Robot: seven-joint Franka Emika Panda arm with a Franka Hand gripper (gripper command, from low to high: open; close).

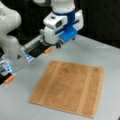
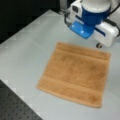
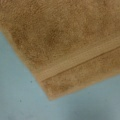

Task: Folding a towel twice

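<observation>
Lying flat and unfolded on the grey desk (image 1: 105,55), the towel (image 1: 68,87) shows you both paler stripes in both front views. Your end effector (image 2: 98,45) hangs above the towel's far edge in a front view, near one corner, not touching the cloth. Its fingers are spread. Your wrist view looks straight down on a towel (image 3: 65,40) corner with one stripe crossing it and bare desk beside it.

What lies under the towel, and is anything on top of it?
The towel lies flat and unfolded on the grey table. Nothing rests on it. Anything beneath is hidden. The gripper's fingertips show in the front views.
</observation>
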